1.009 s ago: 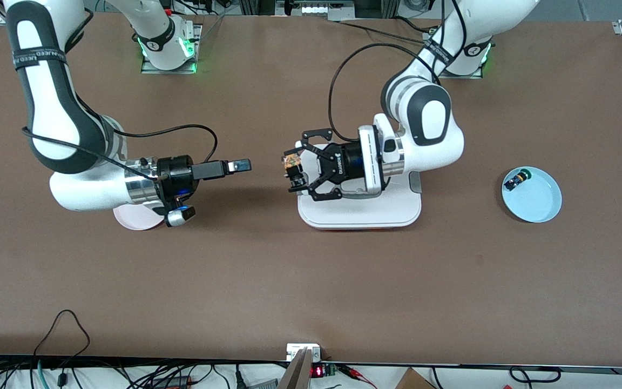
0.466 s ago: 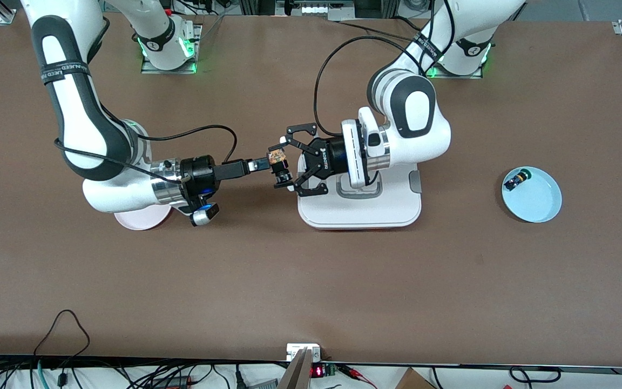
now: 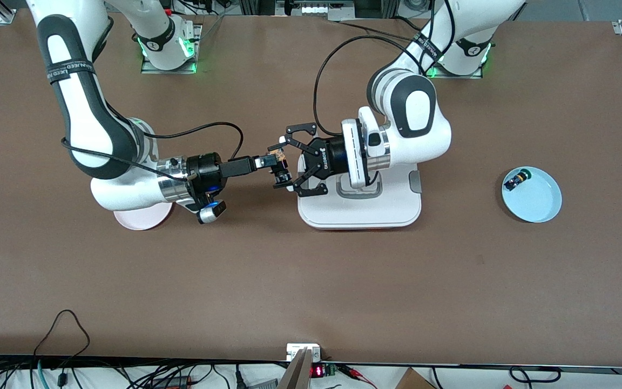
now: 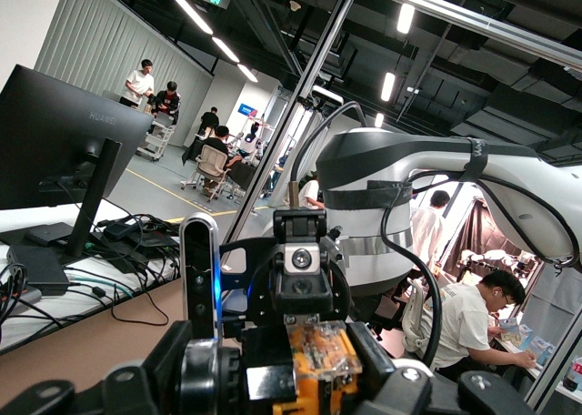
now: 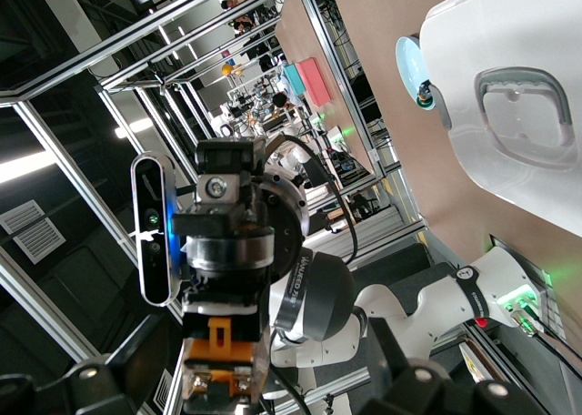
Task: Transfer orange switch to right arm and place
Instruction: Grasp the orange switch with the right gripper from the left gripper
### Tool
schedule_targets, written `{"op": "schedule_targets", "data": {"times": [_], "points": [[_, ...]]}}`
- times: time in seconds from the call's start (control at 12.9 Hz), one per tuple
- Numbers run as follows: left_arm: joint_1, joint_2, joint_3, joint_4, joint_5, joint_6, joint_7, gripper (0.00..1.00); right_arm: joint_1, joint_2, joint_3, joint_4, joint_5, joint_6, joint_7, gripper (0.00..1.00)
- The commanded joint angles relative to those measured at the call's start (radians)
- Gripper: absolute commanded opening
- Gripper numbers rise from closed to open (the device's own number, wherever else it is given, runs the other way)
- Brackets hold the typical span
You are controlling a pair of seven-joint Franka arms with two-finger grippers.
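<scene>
The orange switch (image 3: 277, 160) is held up in the air over the table's middle, just off the white tray's edge. My left gripper (image 3: 281, 167), the wide linked-finger claw, is shut on it. The switch fills the bottom of the left wrist view (image 4: 320, 360), orange with a clear top. My right gripper (image 3: 265, 161), slim and black, points straight at the left gripper and its tip reaches the switch. In the right wrist view the switch (image 5: 218, 356) sits between the right gripper's spread fingers (image 5: 245, 383), which are open.
A white tray with a grey handle (image 3: 359, 216) lies under the left arm. A pink plate (image 3: 138, 220) lies under the right arm's wrist. A light blue plate (image 3: 538, 202) toward the left arm's end holds a small black part with a green cap (image 3: 517, 178).
The right arm has swung toward the left gripper until its tip meets the switch. The left gripper moved a little toward the right arm, then held still with the switch.
</scene>
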State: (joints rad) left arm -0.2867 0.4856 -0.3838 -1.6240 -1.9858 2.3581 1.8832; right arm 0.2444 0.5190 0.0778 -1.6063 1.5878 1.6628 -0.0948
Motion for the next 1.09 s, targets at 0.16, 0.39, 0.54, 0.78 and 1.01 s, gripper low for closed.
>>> {"op": "schedule_targets", "data": {"times": [0.16, 0.39, 0.54, 0.78, 1.01], "points": [[-0.008, 0.015, -0.004, 0.033, -0.024, 0.018, -0.010, 0.00, 0.009, 0.006, -0.006, 0.014, 0.029, 0.003, -0.003, 0.53], [-0.008, 0.015, -0.004, 0.032, -0.024, 0.018, -0.012, 0.00, 0.010, 0.006, -0.006, 0.019, 0.031, 0.003, -0.006, 0.38], [-0.008, 0.013, -0.004, 0.032, -0.024, 0.018, -0.012, 0.00, 0.010, 0.006, -0.007, 0.020, 0.028, 0.002, -0.013, 0.31], [-0.006, 0.011, -0.004, 0.032, -0.022, 0.018, -0.022, 0.02, 0.009, 0.006, -0.009, 0.022, 0.026, -0.003, -0.017, 0.28], [-0.002, 0.005, -0.003, 0.032, -0.022, 0.018, -0.023, 0.37, 0.009, 0.006, -0.009, 0.022, 0.024, -0.003, -0.017, 0.27]]}}
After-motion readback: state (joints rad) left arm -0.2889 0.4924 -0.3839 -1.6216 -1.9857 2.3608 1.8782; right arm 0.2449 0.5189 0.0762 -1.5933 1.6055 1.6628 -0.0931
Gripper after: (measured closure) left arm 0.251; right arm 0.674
